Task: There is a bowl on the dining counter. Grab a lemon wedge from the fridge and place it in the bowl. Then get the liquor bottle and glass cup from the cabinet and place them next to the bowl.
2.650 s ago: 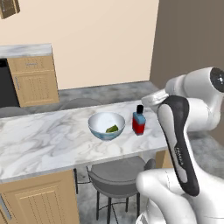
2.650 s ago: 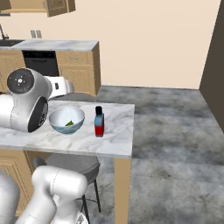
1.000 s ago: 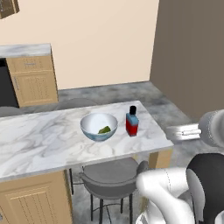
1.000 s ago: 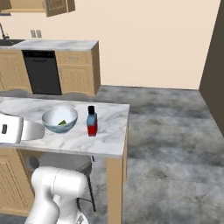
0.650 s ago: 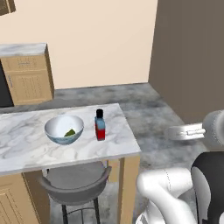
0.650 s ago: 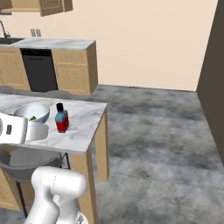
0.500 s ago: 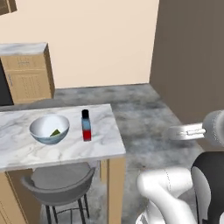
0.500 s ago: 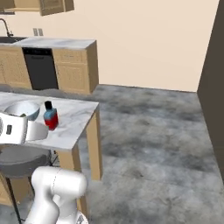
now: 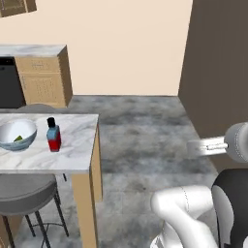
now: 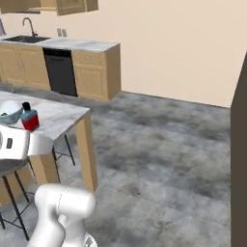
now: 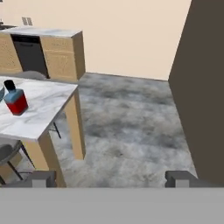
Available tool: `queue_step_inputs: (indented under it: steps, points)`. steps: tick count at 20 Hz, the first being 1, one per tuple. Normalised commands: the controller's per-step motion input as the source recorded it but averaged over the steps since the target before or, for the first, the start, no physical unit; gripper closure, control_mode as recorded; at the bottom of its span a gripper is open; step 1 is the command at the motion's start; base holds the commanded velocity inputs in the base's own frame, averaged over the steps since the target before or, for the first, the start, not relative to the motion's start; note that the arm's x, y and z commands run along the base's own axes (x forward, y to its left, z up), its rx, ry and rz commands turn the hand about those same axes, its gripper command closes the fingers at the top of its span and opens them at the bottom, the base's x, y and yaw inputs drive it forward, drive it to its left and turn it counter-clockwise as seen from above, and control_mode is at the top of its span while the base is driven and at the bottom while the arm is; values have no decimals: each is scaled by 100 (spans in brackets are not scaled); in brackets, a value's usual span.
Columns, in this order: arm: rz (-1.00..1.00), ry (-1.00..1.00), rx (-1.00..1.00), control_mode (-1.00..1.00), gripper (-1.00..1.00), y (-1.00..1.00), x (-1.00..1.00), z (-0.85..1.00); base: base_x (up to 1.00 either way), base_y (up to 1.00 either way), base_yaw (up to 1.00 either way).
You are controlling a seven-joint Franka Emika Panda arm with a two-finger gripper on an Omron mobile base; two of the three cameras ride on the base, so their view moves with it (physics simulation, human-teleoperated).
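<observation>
The white bowl (image 9: 17, 134) stands on the marble dining counter (image 9: 72, 150), with a greenish lemon wedge (image 9: 18, 138) inside it. The liquor bottle (image 9: 54, 135), red with a blue shoulder and black cap, is upright just right of the bowl and also appears in the hand view (image 11: 14, 101). My gripper (image 11: 111, 180) is open and empty, its fingertips (image 11: 43, 178) wide apart, out over the floor well right of the counter's end. A corner of the wall cabinet (image 10: 62, 6) shows at the top. The glass cup and the fridge are out of view.
A grey stool (image 9: 24, 191) is tucked under the dining counter. At the back wall stands a marble counter with a black dishwasher (image 10: 60, 72) and a sink faucet (image 10: 29, 26). A dark brown wall panel (image 9: 218, 72) rises on the right, with grey floor (image 10: 159, 144) between.
The dining counter has slid left, so the base has moved and the counter, bowl and bottle now sit far left. Bowl and bottle keep their places on the counter. The gripper stays open.
</observation>
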Motion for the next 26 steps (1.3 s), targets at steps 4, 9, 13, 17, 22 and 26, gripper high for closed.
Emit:
queue_step_inputs:
  steps: [4, 9, 13, 17, 22, 26]
  points:
    - [0, 0, 0, 100, -100, 0, 0, 0, 49, -81, 41]
    - [0, 0, 0, 100, -100, 0, 0, 0, 66, -74, 43]
    - [0, 0, 0, 100, -100, 0, 0, 0, 70, -75, 42]
    - [0, 0, 0, 100, -100, 0, 0, 0, 72, -78, 40]
    - [0, 0, 0, 100, -100, 0, 0, 0, 69, -84, 37]
    - [0, 0, 0, 100, -100, 0, 0, 0, 64, -85, 36]
